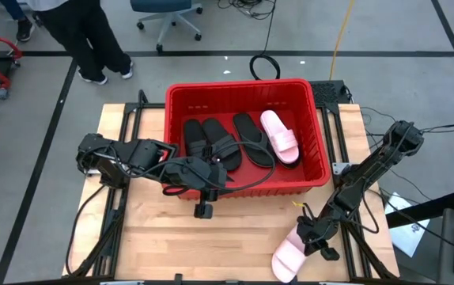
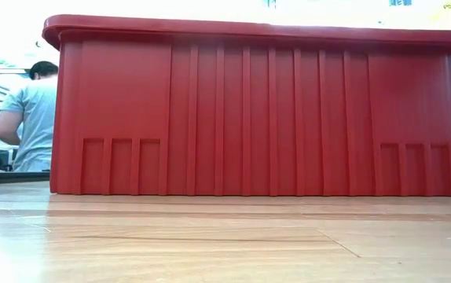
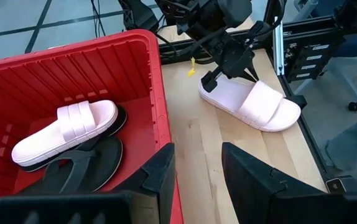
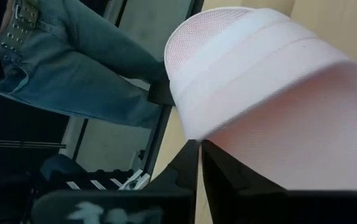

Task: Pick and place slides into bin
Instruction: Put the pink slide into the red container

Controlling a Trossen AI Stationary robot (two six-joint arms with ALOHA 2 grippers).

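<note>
The red bin (image 1: 319, 150) stands at the table's far middle; its near wall (image 2: 249, 110) fills the low view. In it lie two black slides (image 1: 198, 136), two black flip-flops (image 1: 247, 134) and one pink slide (image 1: 279, 136), which also shows in the left wrist view (image 3: 66, 127). The other pink slide (image 1: 289, 257) lies flat on the table at the near right (image 3: 253, 102). My right gripper (image 1: 312, 236) is shut at that slide's strap edge. My left gripper (image 3: 197, 168) is open and empty over the bin's near wall (image 1: 219, 180). My right gripper's shut fingers (image 4: 185, 171) stand at the pink slide's strap edge, slanting down from the table's far right. The slide lies flat on the table. I cannot tell whether the fingertips touch it.
Black frame rails run along the table's left and right edges (image 1: 346, 134). Bare wood lies between the bin and the near edge (image 1: 235, 237). A person stands beyond the table's far left (image 1: 85, 32), and another person shows to the left of the bin in the low view (image 2: 29, 118).
</note>
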